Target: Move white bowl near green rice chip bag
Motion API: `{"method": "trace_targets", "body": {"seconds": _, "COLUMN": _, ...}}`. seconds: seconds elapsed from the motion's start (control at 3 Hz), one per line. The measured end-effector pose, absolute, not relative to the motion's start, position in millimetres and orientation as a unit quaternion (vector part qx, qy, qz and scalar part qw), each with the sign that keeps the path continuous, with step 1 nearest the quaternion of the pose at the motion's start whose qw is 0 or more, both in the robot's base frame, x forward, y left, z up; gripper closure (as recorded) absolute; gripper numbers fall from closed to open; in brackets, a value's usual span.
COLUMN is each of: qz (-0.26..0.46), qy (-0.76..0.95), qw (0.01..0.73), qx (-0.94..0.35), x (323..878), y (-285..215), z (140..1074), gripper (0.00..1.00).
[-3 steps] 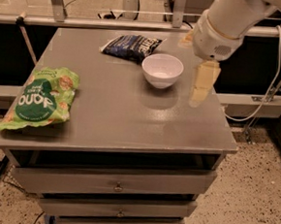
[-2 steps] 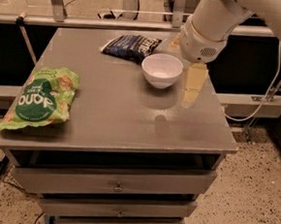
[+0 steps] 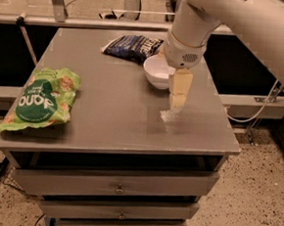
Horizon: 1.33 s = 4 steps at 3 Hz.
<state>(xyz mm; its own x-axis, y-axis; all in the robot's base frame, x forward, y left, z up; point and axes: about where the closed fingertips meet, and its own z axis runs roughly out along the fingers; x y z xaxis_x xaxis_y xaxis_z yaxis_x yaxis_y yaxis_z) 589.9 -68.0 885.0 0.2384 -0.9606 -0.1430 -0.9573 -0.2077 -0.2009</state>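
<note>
The white bowl (image 3: 156,72) stands upright on the grey table (image 3: 117,113), right of centre towards the back. The green rice chip bag (image 3: 41,99) lies flat near the table's left front edge, far from the bowl. My gripper (image 3: 178,99) hangs from the white arm, pointing down, just in front of and to the right of the bowl. It covers the bowl's right rim in this view. Whether it touches the bowl cannot be told.
A dark blue snack bag (image 3: 132,46) lies at the back of the table, just behind the bowl. The table has drawers (image 3: 119,187) under its front edge. A metal rail (image 3: 66,20) runs behind the table.
The arm has swung left, from the table's right edge towards the bowl, so the gripper now hangs open above the bowl's right side. The bowl and both bags have not moved.
</note>
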Motion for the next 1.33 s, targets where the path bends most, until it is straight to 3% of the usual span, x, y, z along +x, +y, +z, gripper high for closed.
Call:
{"method": "trace_targets", "body": {"seconds": 0.33, "qz": 0.003, "qy": 0.620, "qw": 0.106, "qx": -0.777, "x": 596, "y": -64, "z": 869, "gripper": 0.00}}
{"method": "trace_targets", "body": {"seconds": 1.33, "qz": 0.039, "qy": 0.626, "qw": 0.097, "qx": -0.773, "x": 605, "y": -63, "z": 848, "gripper": 0.70}}
